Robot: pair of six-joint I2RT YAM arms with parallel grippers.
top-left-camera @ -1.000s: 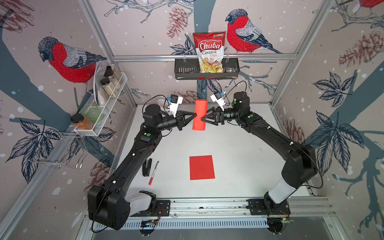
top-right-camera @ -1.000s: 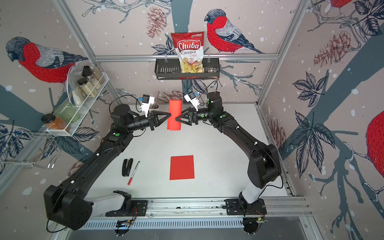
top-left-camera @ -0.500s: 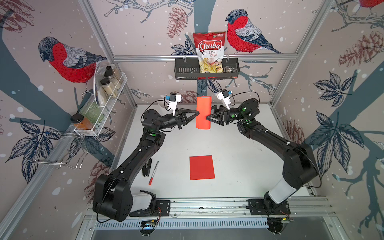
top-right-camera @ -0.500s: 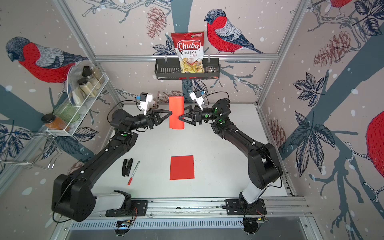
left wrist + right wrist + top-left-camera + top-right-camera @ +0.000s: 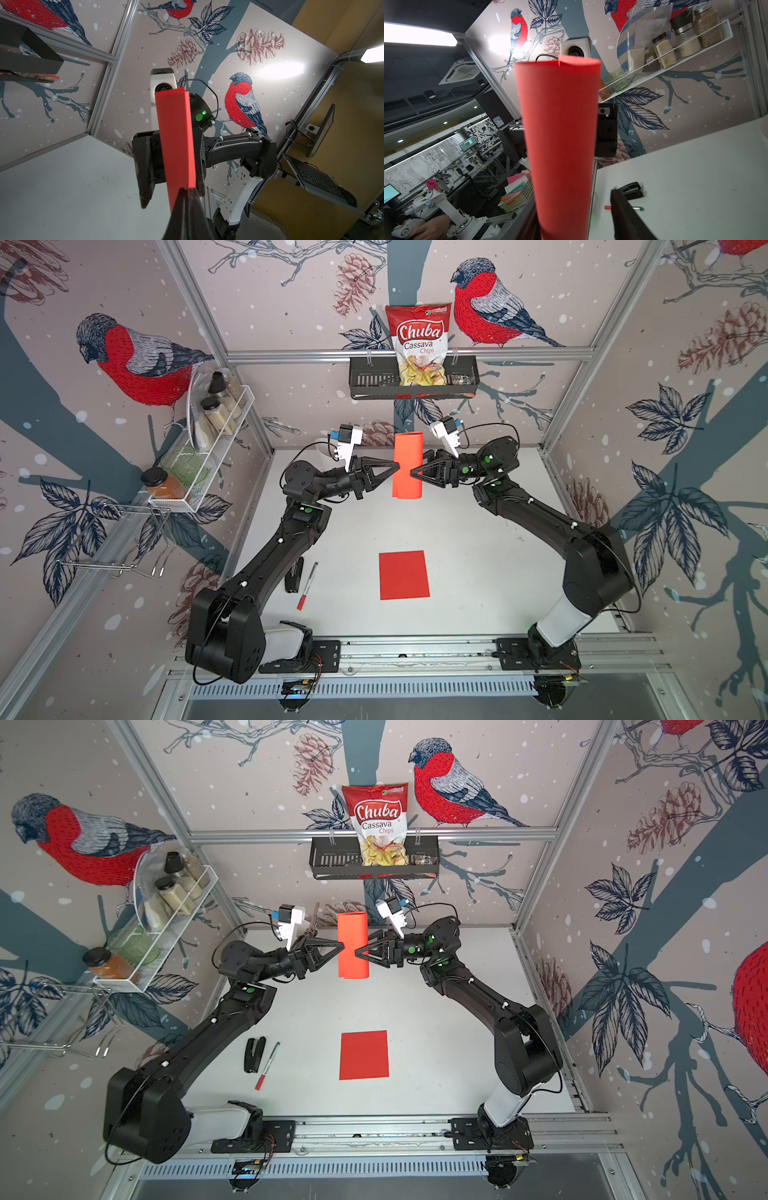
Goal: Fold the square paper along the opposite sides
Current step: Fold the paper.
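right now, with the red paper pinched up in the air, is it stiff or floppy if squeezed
Probably floppy: the red paper curls over at its top rather than standing flat. Likely light: one pinch by the left gripper seems to hold it up. The right gripper, jaws open, straddles it; closing should flatten the curl.

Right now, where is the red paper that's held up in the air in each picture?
Top view: held red paper, upper centre.
Top view: upper centre again, slightly further left.
Left wrist: mid-picture, a narrow strip.
Right wrist: mid-picture, a wide curled sheet.
Shared landmark: the white table, seen in all four.
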